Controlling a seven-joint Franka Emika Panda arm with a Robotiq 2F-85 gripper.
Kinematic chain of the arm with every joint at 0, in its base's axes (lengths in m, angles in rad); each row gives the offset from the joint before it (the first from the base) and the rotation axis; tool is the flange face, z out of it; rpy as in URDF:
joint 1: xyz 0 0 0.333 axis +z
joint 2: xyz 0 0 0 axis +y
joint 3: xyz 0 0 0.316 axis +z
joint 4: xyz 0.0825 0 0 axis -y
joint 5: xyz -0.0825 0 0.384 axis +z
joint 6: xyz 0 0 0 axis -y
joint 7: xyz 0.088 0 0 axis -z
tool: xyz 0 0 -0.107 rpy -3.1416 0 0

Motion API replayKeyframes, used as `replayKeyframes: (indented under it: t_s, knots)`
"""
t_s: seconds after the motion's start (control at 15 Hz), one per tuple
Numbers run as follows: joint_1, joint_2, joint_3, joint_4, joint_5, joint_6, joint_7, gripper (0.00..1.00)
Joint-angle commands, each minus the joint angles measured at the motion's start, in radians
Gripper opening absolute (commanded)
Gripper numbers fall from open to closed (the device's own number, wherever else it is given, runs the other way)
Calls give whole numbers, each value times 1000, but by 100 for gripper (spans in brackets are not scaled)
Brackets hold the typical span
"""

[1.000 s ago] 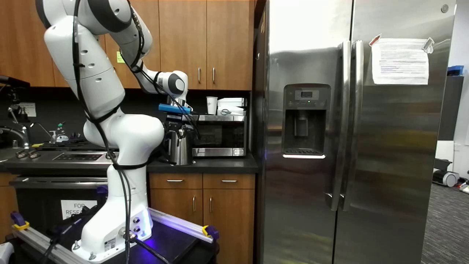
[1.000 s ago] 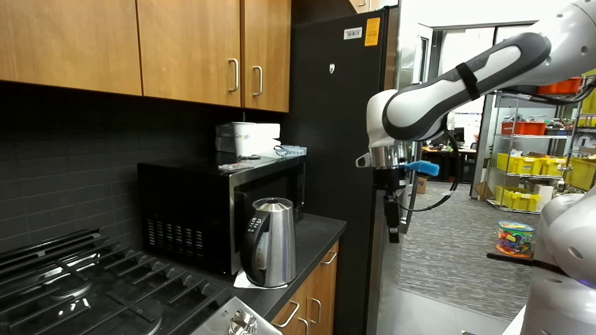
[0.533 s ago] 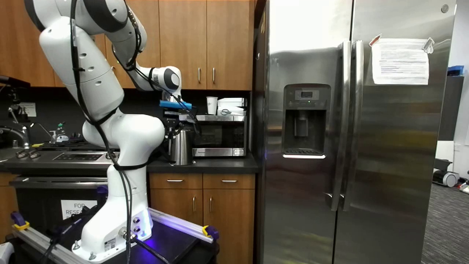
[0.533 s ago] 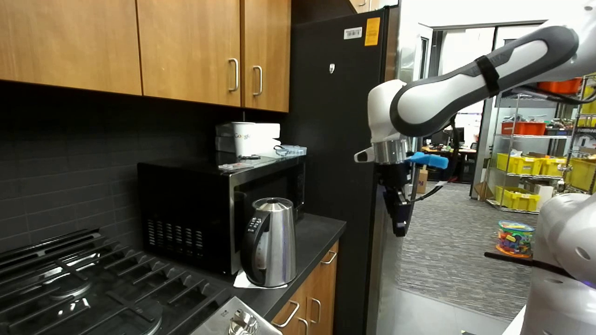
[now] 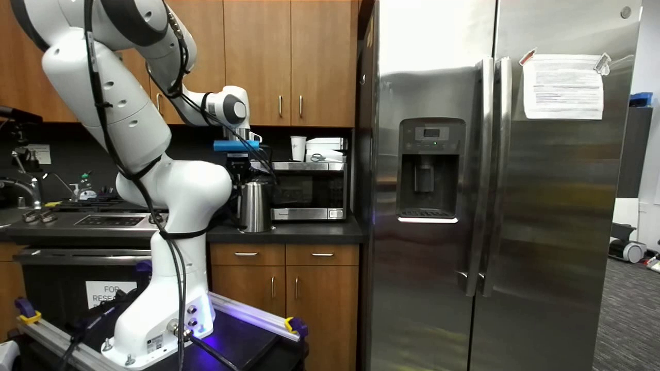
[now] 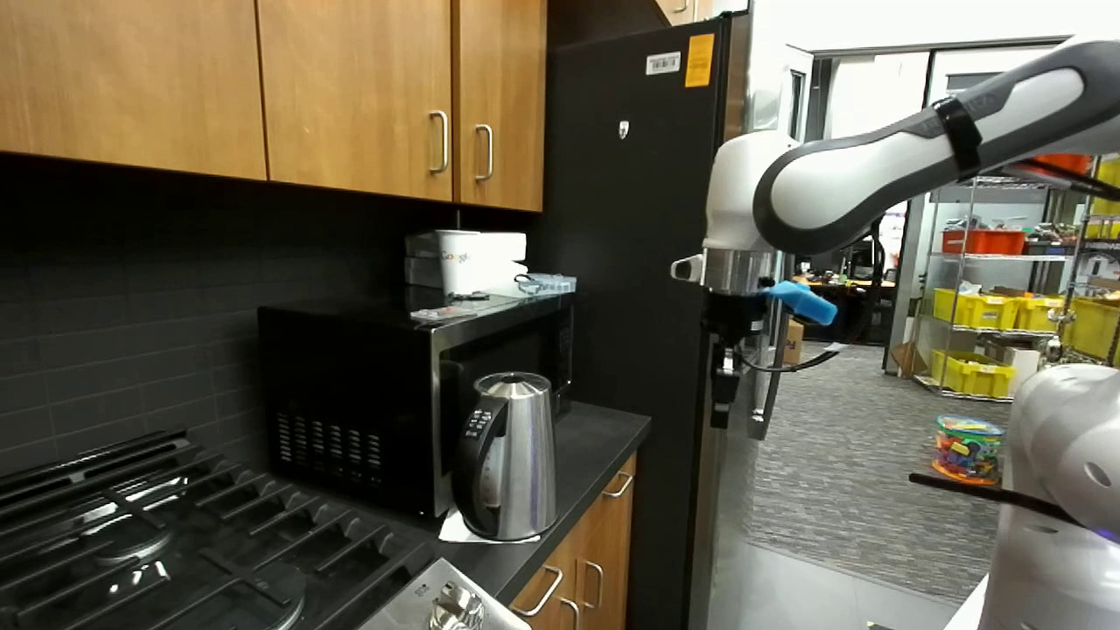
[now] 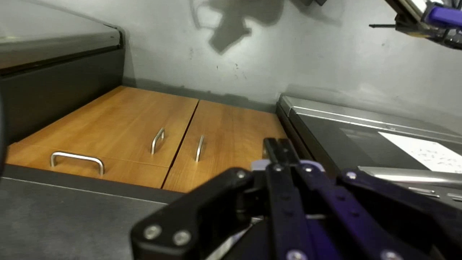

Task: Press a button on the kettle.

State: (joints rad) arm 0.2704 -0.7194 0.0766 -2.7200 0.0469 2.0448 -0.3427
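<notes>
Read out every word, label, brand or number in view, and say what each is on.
"Google": on the white cup on top of the microwave.
"FOR", then "RESE" with the rest hidden: on the paper sign on the oven door.
Too small or blurred, among others: button labels on the kettle; printed sheet on the fridge; barcode label and orange sticker on its side; white label on the robot's base; markings on the cardboard box.

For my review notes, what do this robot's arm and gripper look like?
The Panda arm has rounded white segments with dark grey trim. Black cables run along it, with black straps around it. Near the wrist sit a silver metal collar and a bright blue block. The gripper is black, with slim fingers and silver screw heads.
</notes>
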Motion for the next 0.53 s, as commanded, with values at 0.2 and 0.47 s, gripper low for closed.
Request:
replayKeyframes:
  t_s: [0.2, 0.47]
  knots:
    - [6, 27, 76, 29, 55, 166, 212, 0]
    - [-8, 169, 149, 127, 89, 345, 375, 0]
